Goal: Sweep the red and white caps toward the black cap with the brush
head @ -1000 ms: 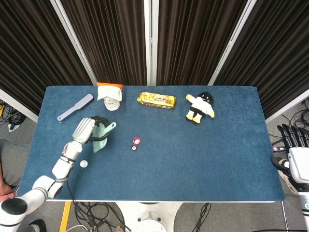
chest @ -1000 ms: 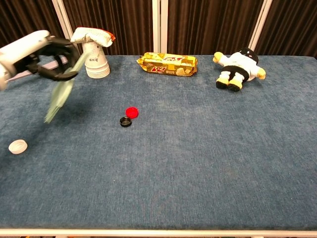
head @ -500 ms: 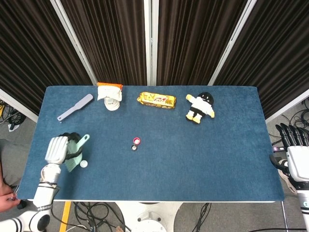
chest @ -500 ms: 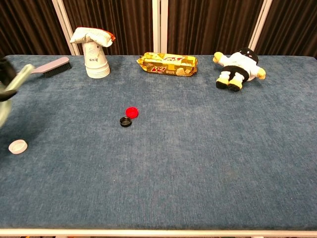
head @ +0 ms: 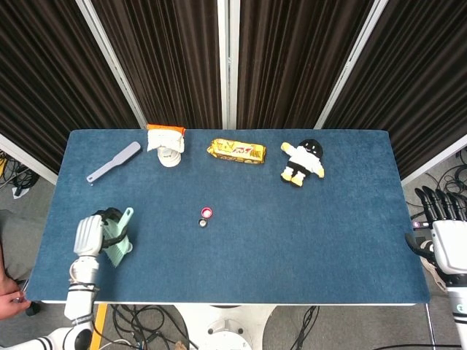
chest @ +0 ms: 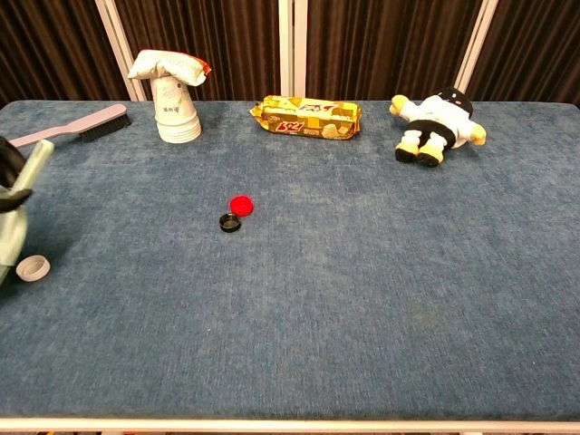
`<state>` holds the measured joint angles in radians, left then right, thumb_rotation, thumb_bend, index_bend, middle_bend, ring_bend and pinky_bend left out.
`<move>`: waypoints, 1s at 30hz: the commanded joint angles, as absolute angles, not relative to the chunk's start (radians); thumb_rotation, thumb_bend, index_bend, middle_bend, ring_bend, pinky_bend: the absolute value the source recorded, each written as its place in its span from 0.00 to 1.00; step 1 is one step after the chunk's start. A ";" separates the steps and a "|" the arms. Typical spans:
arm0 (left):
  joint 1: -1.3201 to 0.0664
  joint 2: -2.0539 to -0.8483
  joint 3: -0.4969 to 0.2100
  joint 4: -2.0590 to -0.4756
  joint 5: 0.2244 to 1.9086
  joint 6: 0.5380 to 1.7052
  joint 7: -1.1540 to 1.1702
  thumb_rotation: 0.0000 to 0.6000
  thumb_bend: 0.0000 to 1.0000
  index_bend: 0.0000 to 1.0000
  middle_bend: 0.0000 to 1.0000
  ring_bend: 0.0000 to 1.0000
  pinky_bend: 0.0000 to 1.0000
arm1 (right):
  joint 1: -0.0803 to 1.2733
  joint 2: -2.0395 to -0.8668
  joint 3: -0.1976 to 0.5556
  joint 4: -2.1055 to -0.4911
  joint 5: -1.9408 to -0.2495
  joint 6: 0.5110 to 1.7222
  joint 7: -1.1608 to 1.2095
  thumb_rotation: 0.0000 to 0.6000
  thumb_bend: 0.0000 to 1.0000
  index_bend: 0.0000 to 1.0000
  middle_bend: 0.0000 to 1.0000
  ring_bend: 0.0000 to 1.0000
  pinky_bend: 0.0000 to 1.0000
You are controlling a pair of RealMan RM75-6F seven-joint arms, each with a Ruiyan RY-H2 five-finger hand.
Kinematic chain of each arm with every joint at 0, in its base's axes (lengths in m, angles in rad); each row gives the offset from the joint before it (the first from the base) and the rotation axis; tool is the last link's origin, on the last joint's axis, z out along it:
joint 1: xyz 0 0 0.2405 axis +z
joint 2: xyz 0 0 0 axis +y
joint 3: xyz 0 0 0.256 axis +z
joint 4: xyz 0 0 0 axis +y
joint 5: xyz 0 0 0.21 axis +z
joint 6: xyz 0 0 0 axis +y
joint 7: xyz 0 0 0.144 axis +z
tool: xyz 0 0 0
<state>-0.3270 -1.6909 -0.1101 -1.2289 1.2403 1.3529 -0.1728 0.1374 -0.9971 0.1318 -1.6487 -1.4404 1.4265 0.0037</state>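
- The left hand point(head: 89, 235) is at the near-left part of the blue tabletop point(head: 292, 240), its fingers wrapped around a pale green brush point(head: 118, 236); the chest view shows only the edge of this hand at the left border
- The brush is tilted, handle end up and away from the robot, bristle end down at the tabletop
- The white cap point(chest: 33, 267) lies just beside the brush's lower end; from the head view it is mostly hidden by the brush, and I cannot tell if the two touch
- The red cap point(head: 207, 213) and the black cap point(head: 203, 222) lie close together near the middle of the tabletop, the red one on the far side, well apart from the white cap
- The right hand point(head: 445, 226) is off the tabletop's right edge, fingers pointing forward and apart, holding nothing
- Along the far edge: a grey brush point(head: 114, 161) at the left, a stack of white cups with a snack bag on top point(chest: 169, 95), a yellow biscuit pack point(head: 236, 151) and a small doll point(head: 303, 162) in black and white
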 commanded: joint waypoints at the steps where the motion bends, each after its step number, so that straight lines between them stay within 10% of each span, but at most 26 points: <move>1: -0.341 -1.729 -0.116 -1.188 1.263 1.327 -0.191 1.00 0.53 0.57 0.64 0.46 0.48 | 0.135 -0.995 0.132 -1.651 -1.437 1.430 0.003 1.00 0.19 0.00 0.06 0.00 0.00; 30: -0.648 -2.039 -0.240 -0.864 1.380 1.134 -0.287 1.00 0.53 0.57 0.64 0.46 0.48 | 0.099 -0.986 0.121 -1.630 -1.427 1.467 0.051 1.00 0.19 0.00 0.07 0.00 0.00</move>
